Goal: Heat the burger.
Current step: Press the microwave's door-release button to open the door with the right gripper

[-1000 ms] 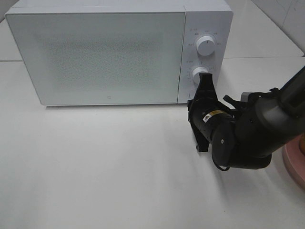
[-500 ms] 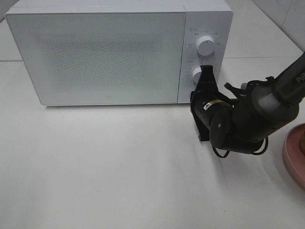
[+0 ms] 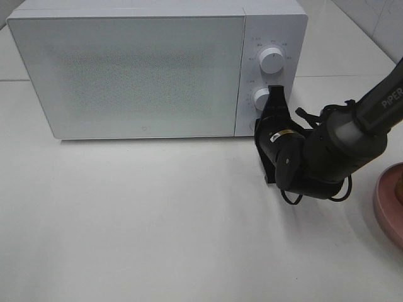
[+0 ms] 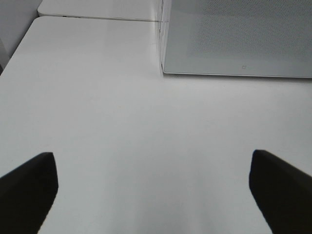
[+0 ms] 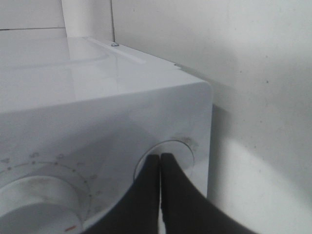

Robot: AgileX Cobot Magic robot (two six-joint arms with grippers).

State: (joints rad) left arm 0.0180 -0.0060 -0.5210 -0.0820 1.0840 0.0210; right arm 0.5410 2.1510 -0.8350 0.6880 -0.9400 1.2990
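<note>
Right fingers (image 5: 144, 195), shut and empty, touch the microwave's (image 3: 277, 25) round button (image 5: 178, 148); left fingers (image 4: 27, 190) spread wide, empty; door (image 3: 126, 75) closed, burger barely visible on pink plate (image 3: 387, 214) at right edge: loading and heating remain.

Only a brownish sliver of the burger (image 3: 400, 183) shows at the frame's right edge, on the pink plate (image 3: 381, 209), mostly cropped

The right gripper (image 5: 160, 156) has its fingers pressed together, reaching forward from its bent arm (image 3: 334, 154). The left gripper (image 4: 152, 160) hangs with fingers spread wide.
</note>
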